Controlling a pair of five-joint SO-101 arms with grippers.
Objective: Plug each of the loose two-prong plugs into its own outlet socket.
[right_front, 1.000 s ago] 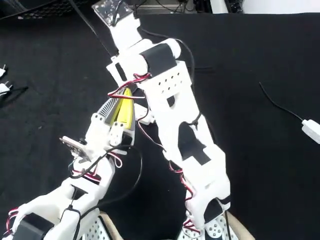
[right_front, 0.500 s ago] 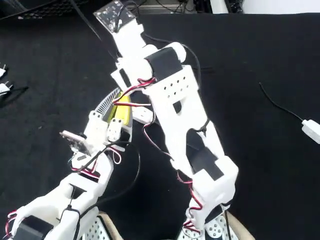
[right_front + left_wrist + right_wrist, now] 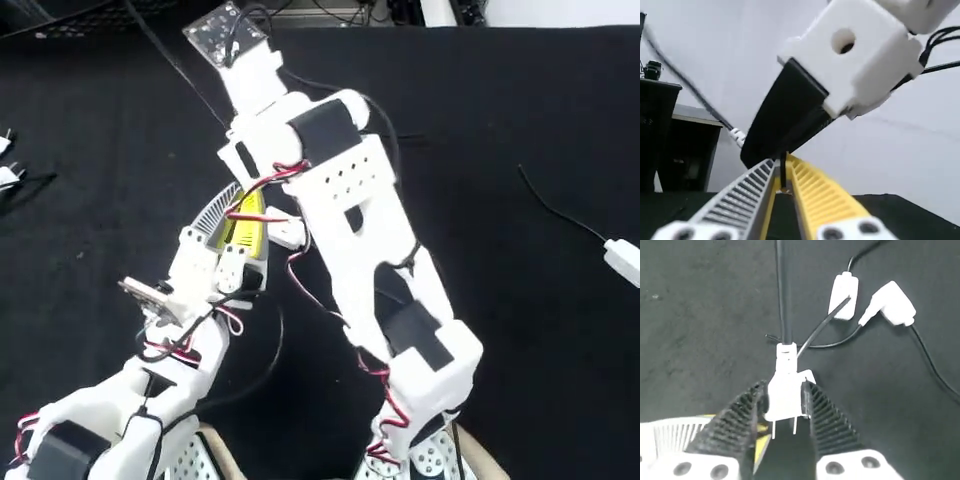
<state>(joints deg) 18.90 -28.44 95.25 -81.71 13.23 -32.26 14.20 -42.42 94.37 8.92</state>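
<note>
The right gripper (image 3: 784, 392) is closed snugly on a white 2-prong plug (image 3: 784, 371): its black fingers clamp the sides of the body, the 2 prongs point back toward the wrist, and the black cable (image 3: 781, 290) runs on ahead above the black table (image 3: 695, 315). Farther off on the table a white block (image 3: 843, 296) and an angled plug (image 3: 892, 302) lie just beside each other, each with a thin black lead. The left gripper (image 3: 783, 174), 1 finger yellow and 1 grey-white, sits just under the right arm near those prongs with its tips drawn together; whether they pinch anything cannot be told.
</note>
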